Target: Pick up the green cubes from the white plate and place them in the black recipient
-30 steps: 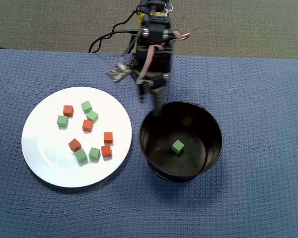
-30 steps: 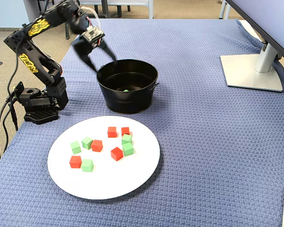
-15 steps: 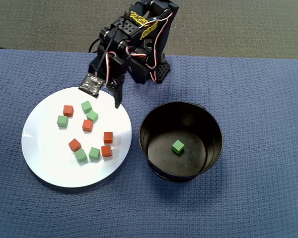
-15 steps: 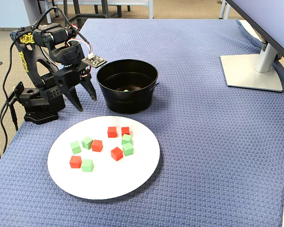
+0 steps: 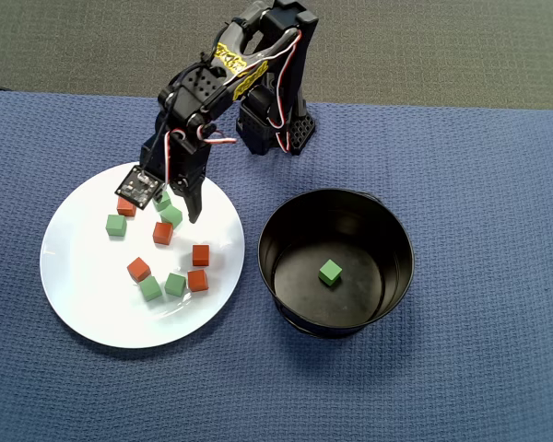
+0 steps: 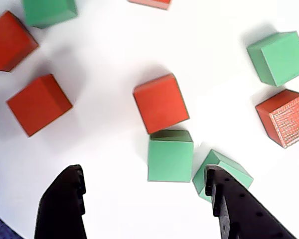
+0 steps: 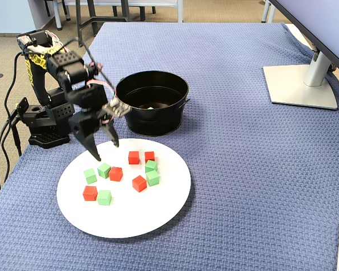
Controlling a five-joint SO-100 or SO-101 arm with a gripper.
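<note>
Green cubes (image 6: 170, 155) on the plate (image 5: 83, 304) are looking light and rigid; the end effector (image 6: 144, 209), jaws apart, is needing opposite flat faces.

A blue waffle-weave cloth (image 7: 243, 169) covers the counter from edge to edge. Near the counter's right edge in the fixed view stands a flat grey monitor foot (image 7: 299, 86) with a slanted neck, and the screen's lower edge (image 7: 311, 25) crosses the top right corner. Beyond the far edge lies grey-brown carpet (image 5: 442, 46), where metal legs (image 7: 96, 11), probably of chairs or another table, stand. The light is even and soft, with faint shadows.
</note>
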